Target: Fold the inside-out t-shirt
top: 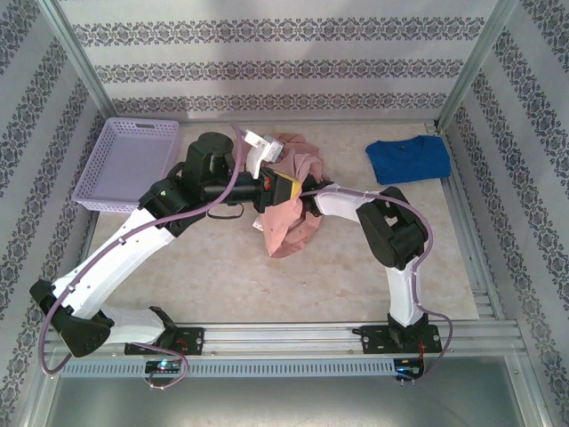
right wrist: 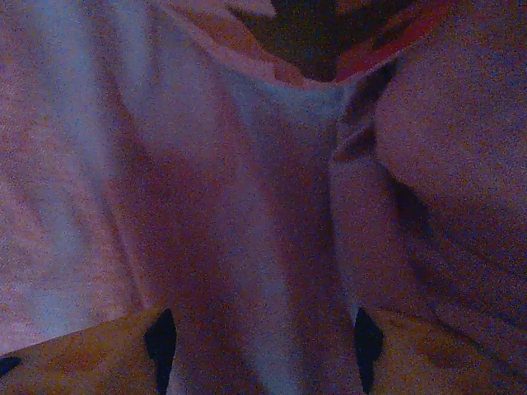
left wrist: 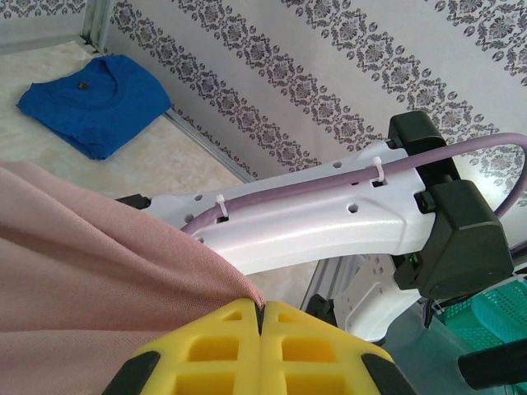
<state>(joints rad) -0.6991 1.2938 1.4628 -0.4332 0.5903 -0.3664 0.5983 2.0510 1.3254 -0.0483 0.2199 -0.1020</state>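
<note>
The salmon-pink inside-out t-shirt (top: 292, 227) hangs bunched at the middle of the table, part of it heaped behind the arms (top: 302, 158). My left gripper (top: 283, 188) is raised over it. In the left wrist view its yellow jaws (left wrist: 262, 311) are pressed together, pinching an edge of the pink cloth (left wrist: 90, 263). My right arm (top: 342, 201) reaches in from the right and its gripper end is buried in the shirt's folds. The right wrist view is dark, with pink fabric (right wrist: 247, 181) close all round. There my right gripper (right wrist: 262, 341) stands open, cloth lying across the gap.
A lilac basket (top: 129, 162) sits at the back left. A bright blue t-shirt (top: 409, 159) lies folded at the back right, also seen in the left wrist view (left wrist: 90, 103). Patterned walls and metal posts close in the table. The two arms nearly meet above the shirt.
</note>
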